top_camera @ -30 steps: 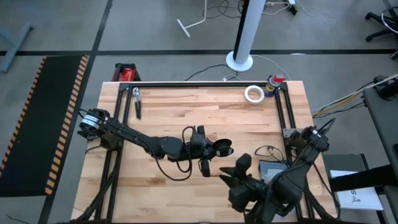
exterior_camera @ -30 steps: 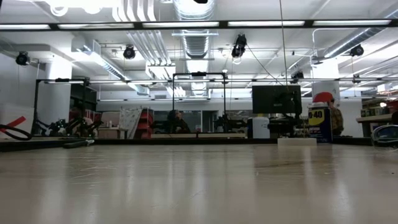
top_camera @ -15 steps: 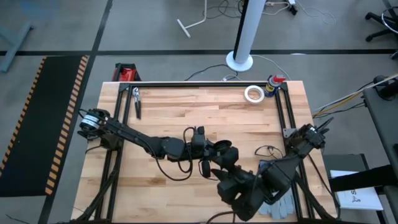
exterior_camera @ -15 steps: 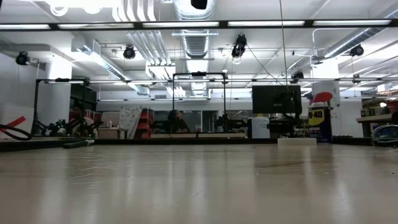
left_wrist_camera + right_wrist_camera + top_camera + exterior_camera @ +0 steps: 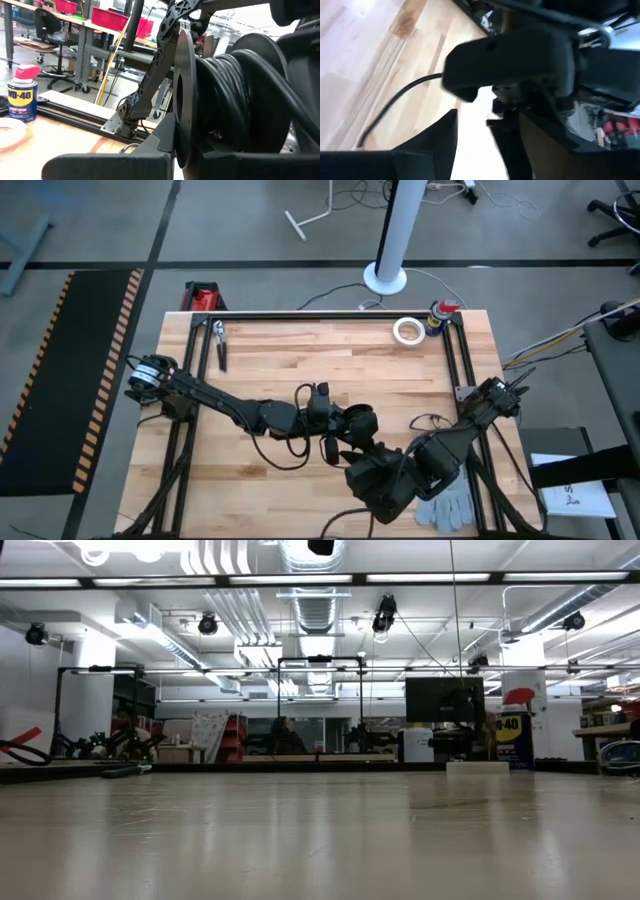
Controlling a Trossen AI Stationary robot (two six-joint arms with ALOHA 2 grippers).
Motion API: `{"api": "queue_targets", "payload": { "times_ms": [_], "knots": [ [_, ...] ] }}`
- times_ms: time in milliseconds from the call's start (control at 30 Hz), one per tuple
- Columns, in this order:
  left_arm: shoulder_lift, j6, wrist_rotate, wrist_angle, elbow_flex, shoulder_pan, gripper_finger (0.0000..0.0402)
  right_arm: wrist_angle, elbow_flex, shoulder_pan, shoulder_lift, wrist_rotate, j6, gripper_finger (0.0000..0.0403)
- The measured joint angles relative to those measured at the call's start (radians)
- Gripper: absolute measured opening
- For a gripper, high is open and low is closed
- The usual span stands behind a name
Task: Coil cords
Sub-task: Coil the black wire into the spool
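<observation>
Wooden counter [image 5: 300,360] first: both dark arms meet near its middle. The left gripper [image 5: 345,423] holds a round reel wound with the black cord [image 5: 227,107]. The right gripper [image 5: 372,465] sits just beside it; I cannot tell its fingers. Winding looks underway; the loose cord end needs feeding next.

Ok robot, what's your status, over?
Left gripper mid-table, at the coiled cord. Right gripper open, close beside it. Grey glove lies off to the side, not blocking.
</observation>
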Motion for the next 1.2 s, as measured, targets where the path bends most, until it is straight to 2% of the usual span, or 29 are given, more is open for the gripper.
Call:
{"api": "queue_targets", "payload": {
  "times_ms": [233,400,700,1000,1200],
  "knots": [
    [0.0,0.002,0.004,0.008,0.0,-0.001,0.0,-0.029,0.0,0.006,0.0,-0.022,0.024,0.018],
    [0.0,0.003,0.004,0.007,0.0,-0.001,0.0,-0.006,0.014,0.036,-0.002,0.081,-0.026,0.017],
    [0.0,-0.008,0.004,-0.033,0.0,-0.001,0.0,0.05,0.015,0.032,-0.005,0.096,-0.143,0.0175],
    [0.0,-0.008,0.004,-0.047,0.0,-0.005,0.0,0.048,0.015,0.011,-0.006,0.119,-0.169,0.0181],
    [0.0,-0.008,0.004,-0.025,0.0,-0.008,0.0,0.039,0.012,-0.014,-0.006,0.11,-0.153,0.0152]
  ]
}}
